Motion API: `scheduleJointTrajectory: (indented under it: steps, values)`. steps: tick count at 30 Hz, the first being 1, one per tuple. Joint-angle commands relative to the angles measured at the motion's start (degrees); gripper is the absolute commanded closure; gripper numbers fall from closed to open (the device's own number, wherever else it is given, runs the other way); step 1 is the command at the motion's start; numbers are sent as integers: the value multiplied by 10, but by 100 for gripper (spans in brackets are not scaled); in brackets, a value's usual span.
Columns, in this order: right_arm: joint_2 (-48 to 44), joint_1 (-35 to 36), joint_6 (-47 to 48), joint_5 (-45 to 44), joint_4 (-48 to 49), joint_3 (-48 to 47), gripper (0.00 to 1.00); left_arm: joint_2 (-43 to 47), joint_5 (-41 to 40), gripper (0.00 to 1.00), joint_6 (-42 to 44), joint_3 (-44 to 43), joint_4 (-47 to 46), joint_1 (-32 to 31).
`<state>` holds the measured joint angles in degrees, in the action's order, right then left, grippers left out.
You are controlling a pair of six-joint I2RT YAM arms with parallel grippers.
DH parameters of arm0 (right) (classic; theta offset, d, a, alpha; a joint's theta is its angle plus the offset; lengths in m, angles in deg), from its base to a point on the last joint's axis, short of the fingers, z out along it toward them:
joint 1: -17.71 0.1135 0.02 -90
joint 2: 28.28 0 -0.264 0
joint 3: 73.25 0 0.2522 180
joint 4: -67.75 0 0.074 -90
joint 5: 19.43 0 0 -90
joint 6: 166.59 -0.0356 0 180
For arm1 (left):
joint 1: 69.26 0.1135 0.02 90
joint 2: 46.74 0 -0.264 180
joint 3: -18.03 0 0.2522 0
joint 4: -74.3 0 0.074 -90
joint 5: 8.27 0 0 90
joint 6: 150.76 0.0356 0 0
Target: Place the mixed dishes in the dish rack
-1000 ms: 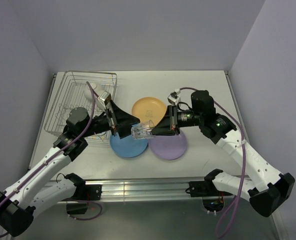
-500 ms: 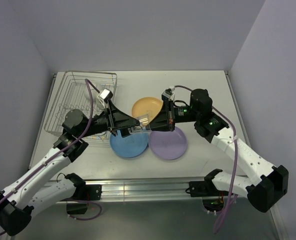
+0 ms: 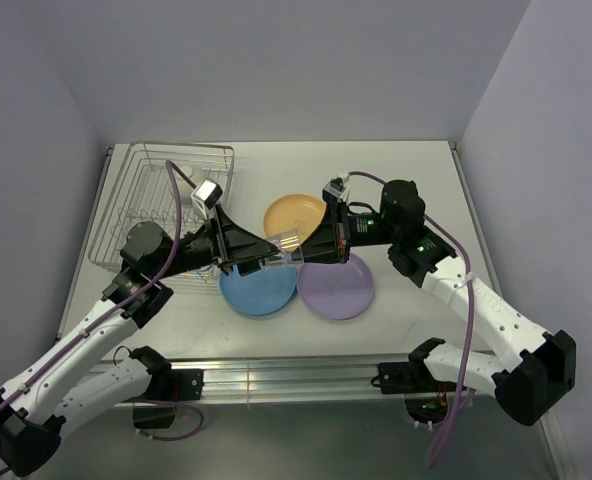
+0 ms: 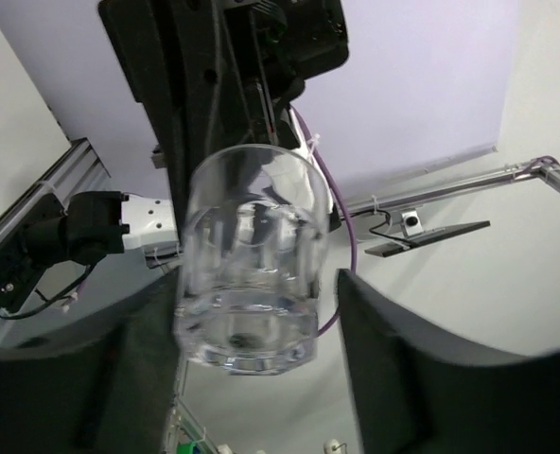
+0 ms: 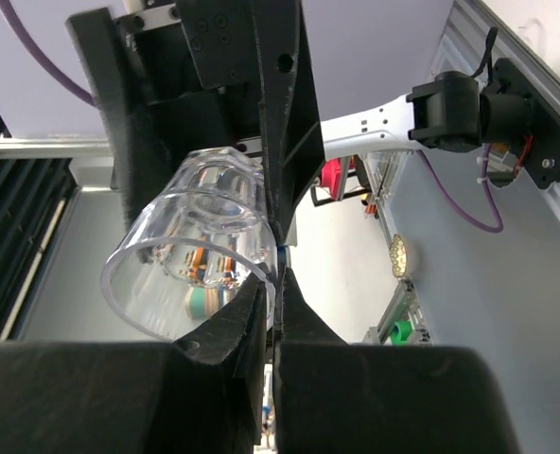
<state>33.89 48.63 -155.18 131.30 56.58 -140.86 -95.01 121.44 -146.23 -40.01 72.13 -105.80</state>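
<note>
Right gripper [image 5: 272, 284]: pinched shut on rim of small clear glass [image 5: 190, 255]. Left gripper [image 4: 256, 322]: parted, straddling glass base, slight gap one side.

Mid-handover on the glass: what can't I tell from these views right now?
- Left wrist view: whether the left gripper touches the clear glass; its see-through wall blends into the dark pads.
- Top view: the dish rack's near side, hidden by the left arm.
- Top view: the blue plate's far edge, under the left gripper.
</note>
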Motion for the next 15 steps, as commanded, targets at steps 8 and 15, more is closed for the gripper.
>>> scheduleJointTrajectory:
  steps: [8, 15]
  values:
    - [2, -8, 49, -1, -52, -30, 47, 2, -44, 100, 76, -71, 111, 7]
    - [-20, -74, 231, -63, -313, -76, 0, -16, -232, 100, 231, -193, 374, 105]
